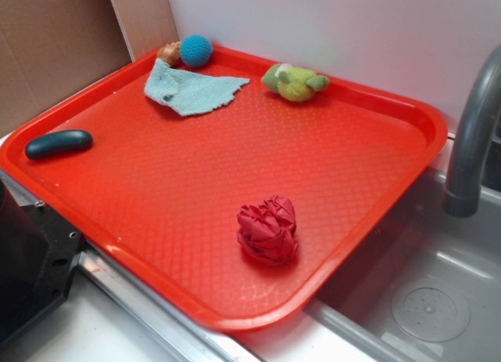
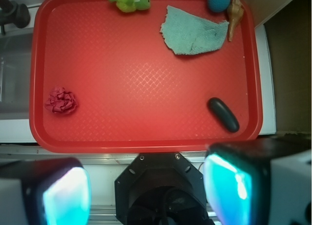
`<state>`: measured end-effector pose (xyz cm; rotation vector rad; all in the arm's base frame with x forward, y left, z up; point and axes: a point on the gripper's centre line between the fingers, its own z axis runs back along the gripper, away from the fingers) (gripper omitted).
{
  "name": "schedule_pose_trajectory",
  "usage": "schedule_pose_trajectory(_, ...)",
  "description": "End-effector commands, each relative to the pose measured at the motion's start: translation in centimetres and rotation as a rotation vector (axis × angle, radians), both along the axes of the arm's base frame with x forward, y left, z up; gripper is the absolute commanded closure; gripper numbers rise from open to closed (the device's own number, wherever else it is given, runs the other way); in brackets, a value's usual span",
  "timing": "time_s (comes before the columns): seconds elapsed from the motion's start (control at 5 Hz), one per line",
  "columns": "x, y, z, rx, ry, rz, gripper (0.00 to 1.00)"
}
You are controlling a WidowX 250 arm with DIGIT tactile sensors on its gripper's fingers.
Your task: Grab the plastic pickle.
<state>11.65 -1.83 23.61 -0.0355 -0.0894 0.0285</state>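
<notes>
1. Red tray [image 1: 376, 213] set beside a sink [image 1: 438, 299], carrying all items; grey faucet [image 1: 473, 135] at the sink side.
2. Plastic pickle [image 1: 58, 143] lying flat on the tray floor, close to the tray corner nearest the robot base, just inside the rim. Dark teal-green, glossy, rounded ends.
3. Long axis, exterior view: at an angle to the adjacent tray rim, one end slightly higher in frame. Wrist view: pickle [image 2: 223, 114] set diagonal, one end toward the tray centre, the other toward the near corner.
4. Gripper [image 2: 146, 191] well apart from the pickle, off the tray past its near edge; fingers [image 2: 66, 196] spread wide, nothing between them.
5. Other items, none touching the pickle: crumpled red cloth [image 1: 268, 229] near the sink-side edge; light blue rag [image 1: 192, 90], blue knitted ball [image 1: 196, 51] and small brown toy [image 1: 169, 54] toward the far corner; yellow-green plush toy [image 1: 293, 81] along the far edge.
</notes>
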Motion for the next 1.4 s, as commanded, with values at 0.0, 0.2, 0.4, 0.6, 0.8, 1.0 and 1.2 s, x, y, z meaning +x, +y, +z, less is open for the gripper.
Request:
schedule_pose_trajectory(0.0, 0.0, 0.0, 0.0, 0.000, 0.000, 0.000, 0.00)
schedule_pose_trajectory(0.2, 0.8, 4.3, -3.9, 0.000, 0.105, 0.047, 0.00)
schedule_pose_trajectory(0.4, 1.2, 7.3, -7.8, 0.049, 0.121, -0.085, 0.00)
schedule_pose_trajectory(0.6, -2.4, 9.9, -10.5, 0.011, 0.048, -0.247, 0.00)
schedule_pose_trajectory(0.8, 0.8, 12.5, -12.9, 0.011, 0.107, -0.304, 0.00)
schedule_pose_trajectory(1.0, 1.9, 15.0, -14.2, 0.016, 0.091, -0.296, 0.00)
schedule_pose_trajectory(1.2, 4.9, 14.6, -14.1, 0.049, 0.107, -0.328, 0.00)
